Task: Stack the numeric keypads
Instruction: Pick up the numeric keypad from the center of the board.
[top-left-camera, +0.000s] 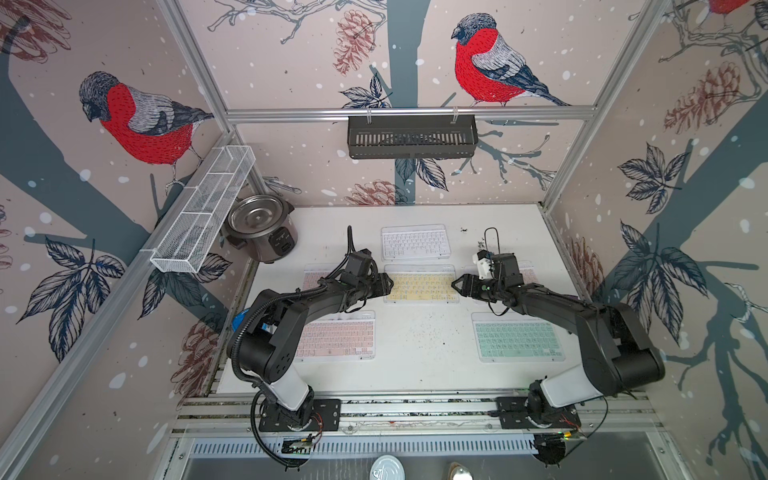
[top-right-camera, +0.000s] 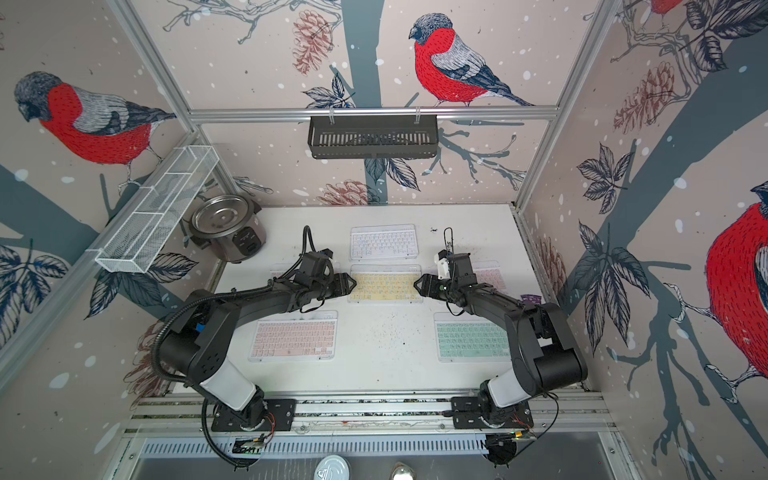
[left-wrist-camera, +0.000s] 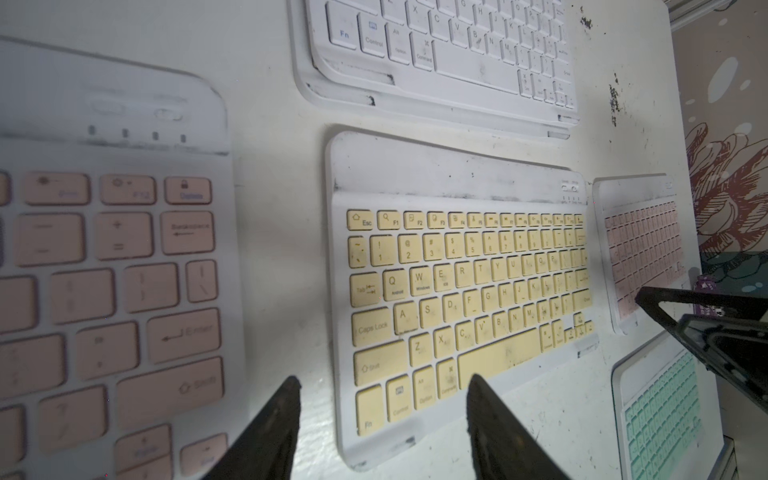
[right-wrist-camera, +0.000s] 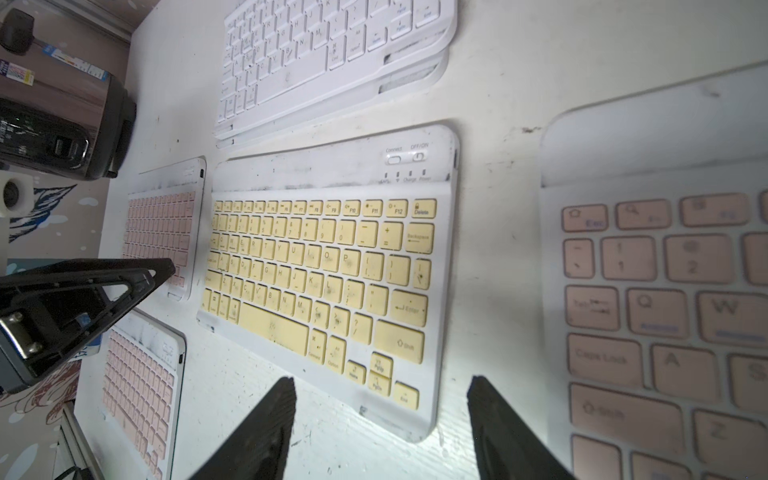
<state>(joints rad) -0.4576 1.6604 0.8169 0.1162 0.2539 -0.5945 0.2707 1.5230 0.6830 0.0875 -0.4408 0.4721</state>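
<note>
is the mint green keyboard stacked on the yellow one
No, the mint green keyboard lies flat by itself on the table, apart from the yellow keyboard.

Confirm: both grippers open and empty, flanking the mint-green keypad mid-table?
Not mint-green: the keypad between the left gripper and right gripper is the yellow keypad, as both top views show. The mint-green keypad lies by the right arm's base. Grippers open and empty.

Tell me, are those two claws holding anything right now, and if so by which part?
Nothing is held. The left claw and right claw hang open at opposite short ends of the yellow keyboard, not gripping it.
</note>
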